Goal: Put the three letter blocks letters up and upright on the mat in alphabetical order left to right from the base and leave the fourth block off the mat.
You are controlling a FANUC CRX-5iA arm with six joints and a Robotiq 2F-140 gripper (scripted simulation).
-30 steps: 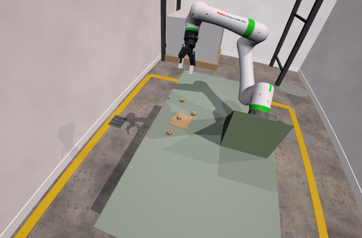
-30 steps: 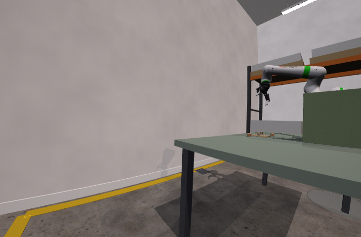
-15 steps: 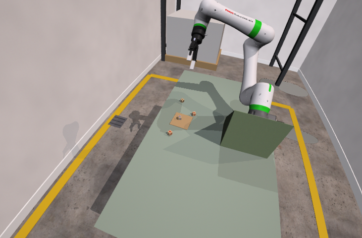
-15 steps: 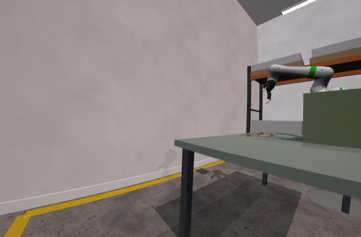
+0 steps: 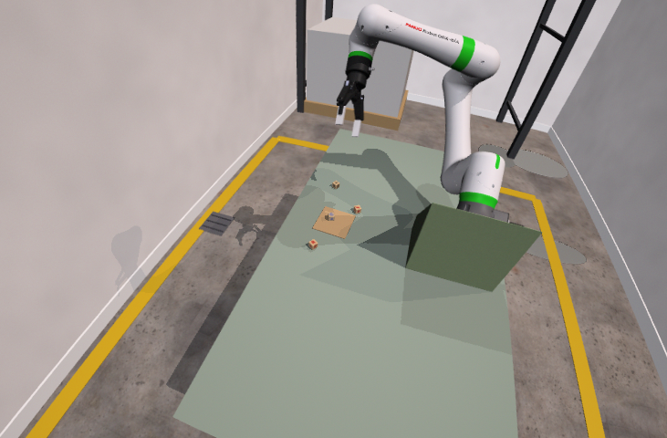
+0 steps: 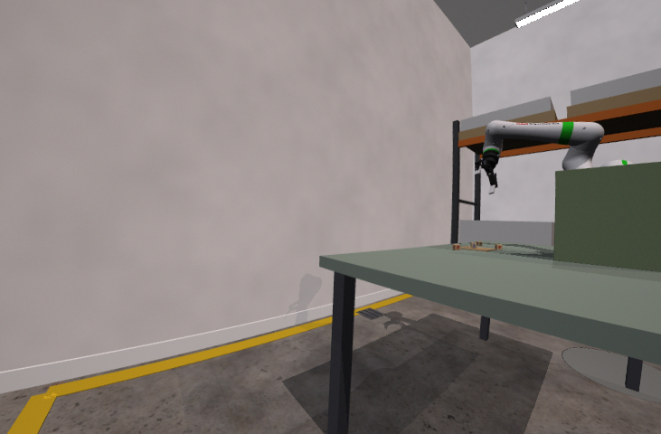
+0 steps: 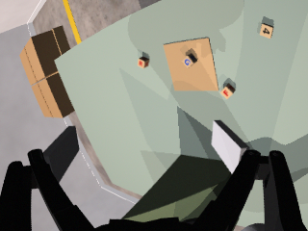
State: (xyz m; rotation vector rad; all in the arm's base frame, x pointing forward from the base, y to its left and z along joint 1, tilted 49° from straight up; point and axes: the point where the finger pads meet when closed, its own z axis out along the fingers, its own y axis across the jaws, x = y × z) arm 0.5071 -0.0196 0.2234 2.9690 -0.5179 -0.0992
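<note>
The gripper [image 5: 347,129] [image 6: 485,182] [image 7: 146,137] is open and empty, high above the table and tilted. The thin tan mat [image 5: 338,231] [image 7: 194,82] lies flat. A block with a blue G on top [image 5: 330,216] [image 6: 473,245] [image 7: 188,61] sits on it. A block with a red F on top [image 5: 358,209] [image 6: 498,247] [image 7: 227,91] is off the mat beside one corner. A block with a red mark too small to read [image 5: 312,245] [image 6: 456,247] [image 7: 143,63] lies off the mat. A block with a black 4 on top [image 5: 335,184] [image 7: 267,31] lies farther off.
The large green box [image 5: 474,247] [image 6: 612,214] stands beside the robot's base. The green table [image 5: 354,350] [image 6: 443,271] carries the mat and all the blocks. A wall runs along one side, with shelving behind. Shadows of the arm cross the table.
</note>
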